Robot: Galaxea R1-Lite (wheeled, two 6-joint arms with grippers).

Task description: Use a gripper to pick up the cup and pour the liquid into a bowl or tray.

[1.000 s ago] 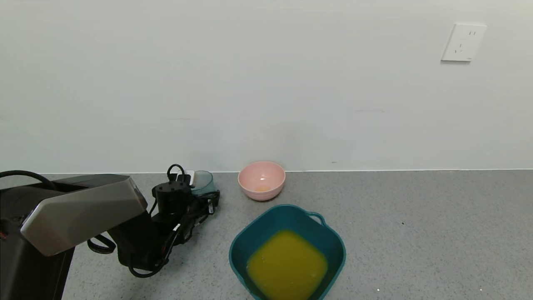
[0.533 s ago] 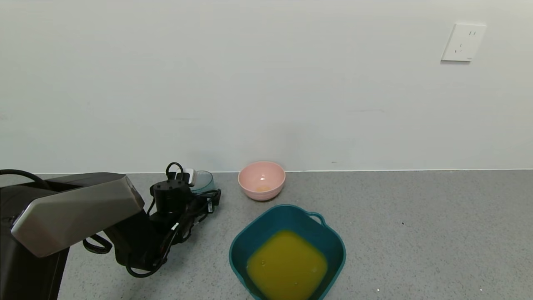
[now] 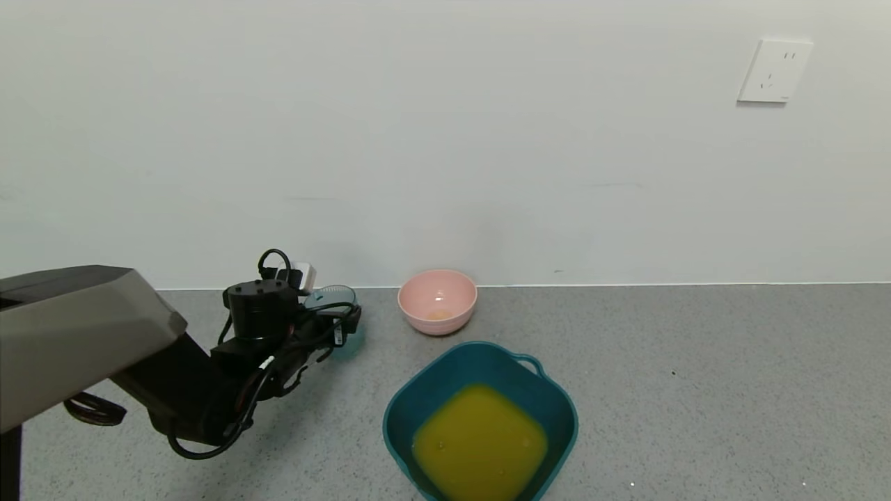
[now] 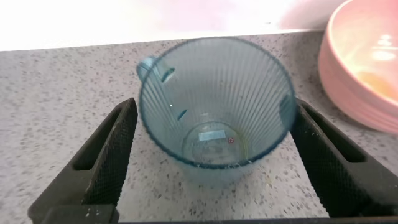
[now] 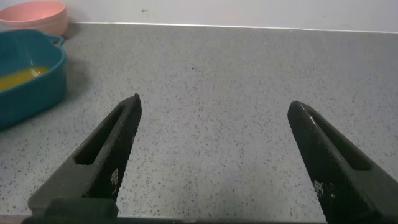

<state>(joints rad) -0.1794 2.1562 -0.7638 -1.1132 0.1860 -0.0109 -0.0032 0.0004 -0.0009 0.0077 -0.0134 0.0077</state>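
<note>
The cup [image 4: 214, 134], a ribbed pale blue-green tumbler, stands upright and empty on the grey surface. My left gripper [image 4: 214, 107] is open around it, one black finger on each side with a small gap to the wall. In the head view the cup [image 3: 342, 300] shows partly behind the left gripper [image 3: 333, 325], at the left near the wall. The teal basin [image 3: 407, 407] in front holds the orange-yellow liquid [image 3: 479, 442]. My right gripper [image 5: 214, 124] is open over bare surface, with the basin [image 5: 28, 93] and liquid [image 5: 18, 78] off to one side.
A pink round bowl [image 3: 437, 300] sits by the wall between cup and basin, close beside the cup in the left wrist view [image 4: 367, 68]. A white wall runs along the back with a socket [image 3: 774, 71]. Grey speckled surface stretches to the right.
The left gripper's jaws have spread apart from the cup. The left arm has risen a little, its open fingers still around the standing cup. The liquid in the basin has settled.
</note>
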